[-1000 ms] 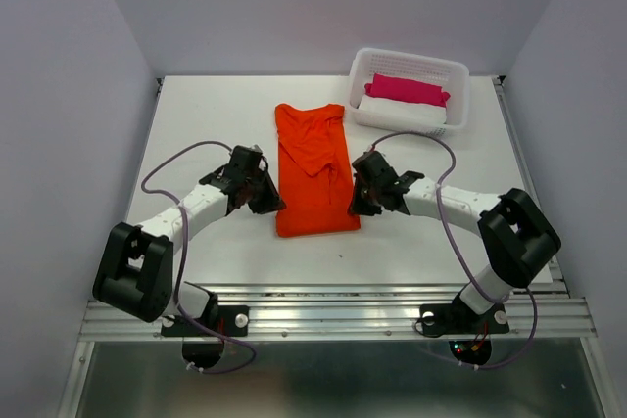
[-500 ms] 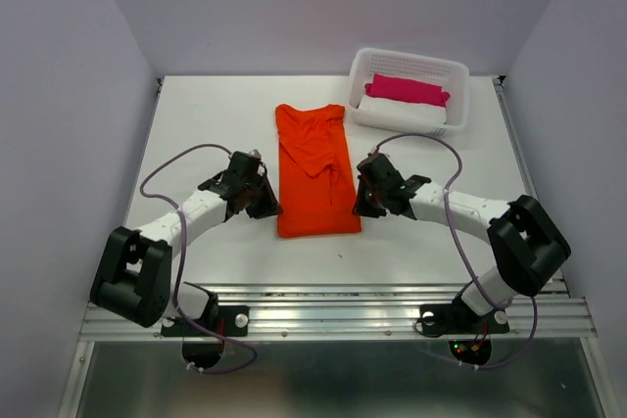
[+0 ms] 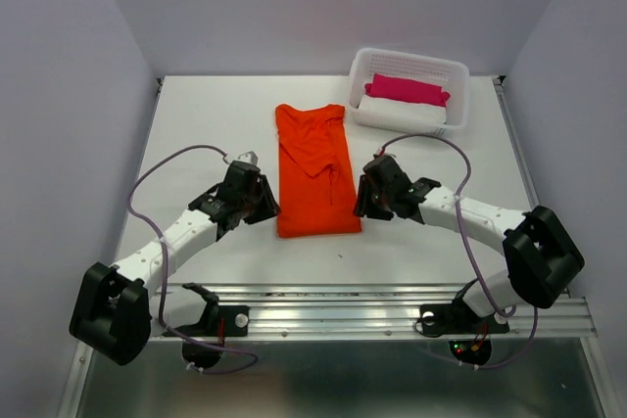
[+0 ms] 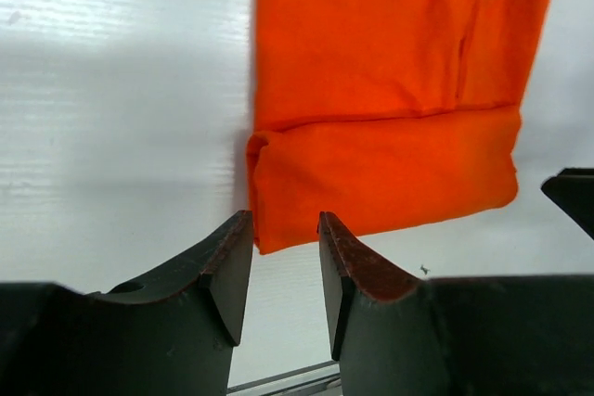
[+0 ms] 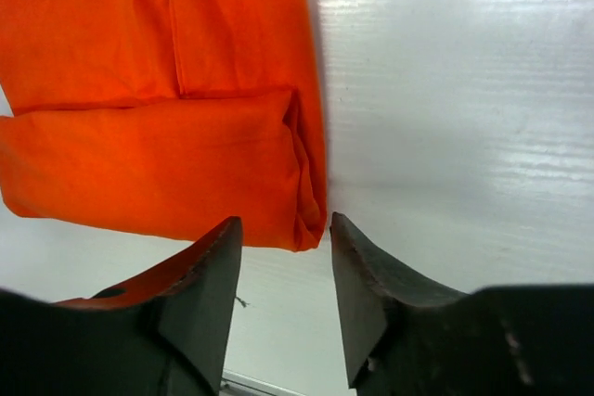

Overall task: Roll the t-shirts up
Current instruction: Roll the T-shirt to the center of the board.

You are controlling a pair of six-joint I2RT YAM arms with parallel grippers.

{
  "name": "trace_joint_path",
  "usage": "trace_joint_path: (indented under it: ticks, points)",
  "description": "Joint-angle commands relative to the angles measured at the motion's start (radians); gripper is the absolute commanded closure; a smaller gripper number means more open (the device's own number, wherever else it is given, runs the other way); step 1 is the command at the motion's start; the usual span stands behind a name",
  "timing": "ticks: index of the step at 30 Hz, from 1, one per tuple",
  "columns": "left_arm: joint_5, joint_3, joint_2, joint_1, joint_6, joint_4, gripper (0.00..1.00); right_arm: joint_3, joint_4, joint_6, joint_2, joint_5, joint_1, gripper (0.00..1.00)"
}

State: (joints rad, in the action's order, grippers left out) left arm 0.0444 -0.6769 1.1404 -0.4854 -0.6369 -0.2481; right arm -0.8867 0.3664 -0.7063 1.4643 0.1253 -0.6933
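An orange-red t-shirt [image 3: 315,165] lies folded into a long strip on the white table, its near end turned over in one low fold [image 3: 317,221]. My left gripper [image 3: 266,209] is open and empty just left of the fold's near left corner [image 4: 269,229]. My right gripper [image 3: 361,207] is open and empty just right of the fold's near right corner [image 5: 311,229]. In both wrist views the folded end [image 5: 158,169] lies just beyond the fingertips, with bare table between the jaws.
A white perforated basket [image 3: 458,98] stands at the back right, holding a rolled magenta cloth [image 3: 407,89] on top of a white one. The table's near edge and metal rail [image 3: 333,291] run just behind the grippers.
Both grippers have opened and risen slightly, staying beside the shirt's near corners. The shirt lies as before.
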Motion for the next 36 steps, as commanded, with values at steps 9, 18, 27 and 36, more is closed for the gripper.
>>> trace_joint_path:
  ticks: [9, 18, 27, 36]
  points:
    - [0.03, 0.126, -0.064, -0.005, -0.268, 0.013, 0.23, 0.169, -0.153, -0.263, -0.058, -0.118, 0.017, 0.37]
    - [0.112, 0.266, -0.13, -0.005, -0.417, 0.167, 0.27, 0.314, -0.288, -0.461, -0.117, -0.18, 0.035, 0.38]
    - [0.106, 0.309, -0.087, -0.004, -0.469, 0.216, 0.37, 0.473, -0.466, -0.608, -0.136, -0.173, 0.054, 0.5]
    - [0.092, 0.341, -0.061, -0.002, -0.495, 0.276, 0.41, 0.489, -0.523, -0.618, -0.107, -0.136, 0.063, 0.56]
